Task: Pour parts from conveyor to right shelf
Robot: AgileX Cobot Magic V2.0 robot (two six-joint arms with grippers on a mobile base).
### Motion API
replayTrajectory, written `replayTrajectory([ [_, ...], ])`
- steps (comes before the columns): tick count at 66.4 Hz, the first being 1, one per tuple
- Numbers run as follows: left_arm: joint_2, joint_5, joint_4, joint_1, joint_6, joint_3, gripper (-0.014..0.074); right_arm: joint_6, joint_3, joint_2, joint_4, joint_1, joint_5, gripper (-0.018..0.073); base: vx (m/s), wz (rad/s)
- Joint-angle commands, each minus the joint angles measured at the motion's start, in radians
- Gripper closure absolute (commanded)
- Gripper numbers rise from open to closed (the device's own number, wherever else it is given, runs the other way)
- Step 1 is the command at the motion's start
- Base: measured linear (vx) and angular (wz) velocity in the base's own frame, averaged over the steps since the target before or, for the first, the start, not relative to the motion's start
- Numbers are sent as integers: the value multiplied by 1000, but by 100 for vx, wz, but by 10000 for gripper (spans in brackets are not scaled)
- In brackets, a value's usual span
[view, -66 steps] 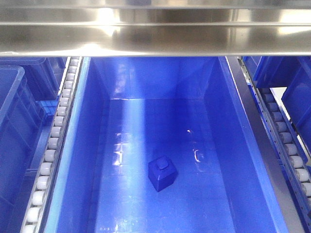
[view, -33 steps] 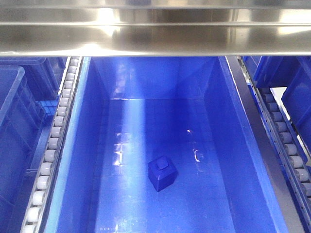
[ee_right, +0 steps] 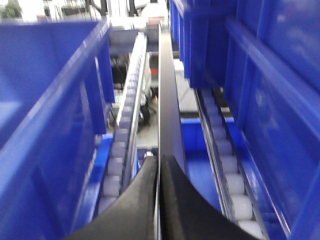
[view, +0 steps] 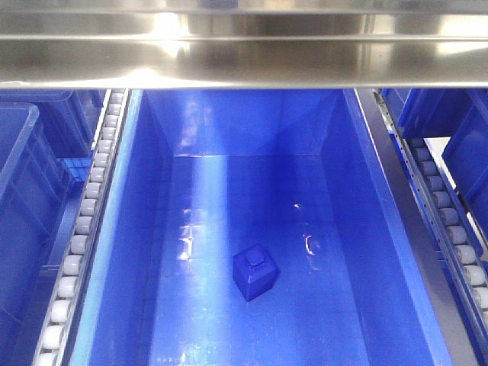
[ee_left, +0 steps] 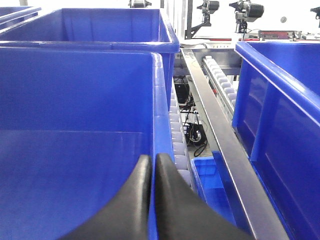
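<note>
Sitting alone on the floor of a big blue bin point(view: 366, 229), the part point(view: 254, 271) is a small blue block with a square knob on top, tilted slightly, lying a little toward 6 o'clock from the bin's middle. That bin rests in the right shelf point(view: 244, 61), under a shiny steel crossbar, with white roller tracks point(view: 80, 229) running along its 9 o'clock side and more rollers at 3 o'clock. Other blue bins stand beyond both tracks.

Seen from the left wrist, the left gripper point(ee_left: 152, 170) has its black fingers pressed together, holding nothing, in front of the thin upper rim of a blue bin wall at 6 o'clock; the bin's bare inside spreads toward 9 o'clock. Seen from the right wrist, which is blurred, the right gripper point(ee_right: 159, 170) also has its fingers pressed together at 6 o'clock, holding nothing, in front of a thin dark edge running toward 12 o'clock between rollers and bins; what that edge belongs to cannot be told
</note>
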Motion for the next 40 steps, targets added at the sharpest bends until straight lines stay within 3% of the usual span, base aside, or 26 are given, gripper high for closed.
replayTrajectory([
  [1, -11, -79, -7, -5, -8, -20, 603, -3, 8, -15, -13, -7, -85, 567, 0, 0],
  [40, -11, -79, -7, -5, -8, -20, 603, -3, 7, -12, -12, -7, -110, 567, 0, 0],
])
